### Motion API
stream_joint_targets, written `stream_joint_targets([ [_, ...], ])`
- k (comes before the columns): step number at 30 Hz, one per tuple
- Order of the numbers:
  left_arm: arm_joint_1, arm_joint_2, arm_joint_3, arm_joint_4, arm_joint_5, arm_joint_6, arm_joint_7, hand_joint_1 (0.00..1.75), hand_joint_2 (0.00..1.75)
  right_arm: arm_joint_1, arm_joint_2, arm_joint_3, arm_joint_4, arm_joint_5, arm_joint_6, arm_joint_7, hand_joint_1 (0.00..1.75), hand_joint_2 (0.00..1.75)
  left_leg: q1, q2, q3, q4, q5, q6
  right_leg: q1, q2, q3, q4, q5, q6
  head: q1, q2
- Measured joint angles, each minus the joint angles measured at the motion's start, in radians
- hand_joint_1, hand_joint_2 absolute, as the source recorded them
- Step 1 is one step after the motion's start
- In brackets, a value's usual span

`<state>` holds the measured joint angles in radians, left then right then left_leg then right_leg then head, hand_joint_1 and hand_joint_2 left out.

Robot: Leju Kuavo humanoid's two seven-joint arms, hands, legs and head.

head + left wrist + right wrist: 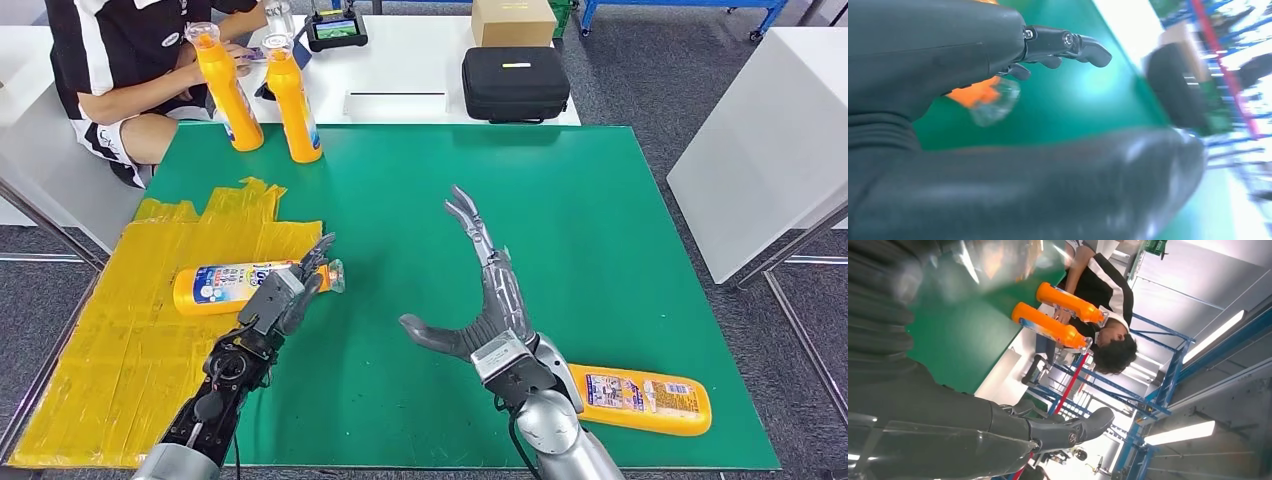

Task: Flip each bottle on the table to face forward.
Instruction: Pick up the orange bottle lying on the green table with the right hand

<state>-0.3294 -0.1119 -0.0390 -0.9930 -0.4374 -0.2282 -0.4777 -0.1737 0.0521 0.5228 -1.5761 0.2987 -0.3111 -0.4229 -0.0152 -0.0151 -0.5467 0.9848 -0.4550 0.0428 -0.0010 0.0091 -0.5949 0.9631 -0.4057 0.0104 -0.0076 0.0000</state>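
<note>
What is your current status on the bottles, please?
Left hand over lying orange plastic bottle, grip unclear. Right hand open. Nothing blocking.

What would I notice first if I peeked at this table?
Probably the bright orange bottles: two standing at the green mat's far left corner by a seated person, one lying on yellow tape, and another lying at the near right edge. The left robot hand hovers over the taped one's cap end, while the right robot hand is spread open mid-mat.

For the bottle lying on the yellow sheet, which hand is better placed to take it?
Left. The left hand is already at the cap end of the lying bottle, while the right hand is spread open over bare green mat, farther away.
</note>
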Motion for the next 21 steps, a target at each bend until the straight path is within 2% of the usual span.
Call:
stream_joint_targets([
  [9,0.036,0.001,0.0,-0.118,0.071,-0.037,-0.01,0.0,0.0,0.0,0.0,-0.005,0.0,0.003,0.013,0.0,0.0,1.75,0.0,0.0,-0.001,0.0,0.0,0.0,0.0,0.0,-0.001,0.0,0.0,0.0,0.0,0.0],
  [13,0.041,0.001,-0.003,-0.139,0.111,-0.044,-0.018,0.0,1.75,0.003,0.001,-0.012,0.0,0.035,0.011,0.0,0.0,1.75,0.0,0.0,-0.001,0.0,0.0,0.0,0.0,0.0,-0.001,0.0,0.0,0.0,0.0,0.0],
  [15,0.044,0.0,-0.006,-0.151,0.151,-0.053,-0.021,0.0,1.75,0.004,0.0,-0.02,-0.002,0.127,-0.017,0.013,0.0,1.75,0.0,0.0,-0.001,0.0,0.0,0.0,0.0,0.0,-0.001,0.0,0.0,0.0,0.0,0.0],
  [17,0.05,-0.003,-0.008,-0.168,0.196,-0.065,-0.024,0.0,1.75,0.004,-0.008,-0.029,-0.006,0.319,-0.04,0.071,0.0,1.75,0.0,0.0,-0.001,0.0,0.0,0.0,0.0,0.0,-0.001,0.0,0.0,0.0,0.0,0.0],
  [21,0.083,-0.009,-0.009,-0.239,0.246,-0.081,-0.035,0.0,1.75,0.017,-0.048,-0.034,-0.009,0.908,-0.02,0.285,0.0,1.75,0.0,0.0,-0.001,0.0,0.0,0.0,0.0,0.0,-0.001,0.0,0.0,0.0,0.0,0.0],
])
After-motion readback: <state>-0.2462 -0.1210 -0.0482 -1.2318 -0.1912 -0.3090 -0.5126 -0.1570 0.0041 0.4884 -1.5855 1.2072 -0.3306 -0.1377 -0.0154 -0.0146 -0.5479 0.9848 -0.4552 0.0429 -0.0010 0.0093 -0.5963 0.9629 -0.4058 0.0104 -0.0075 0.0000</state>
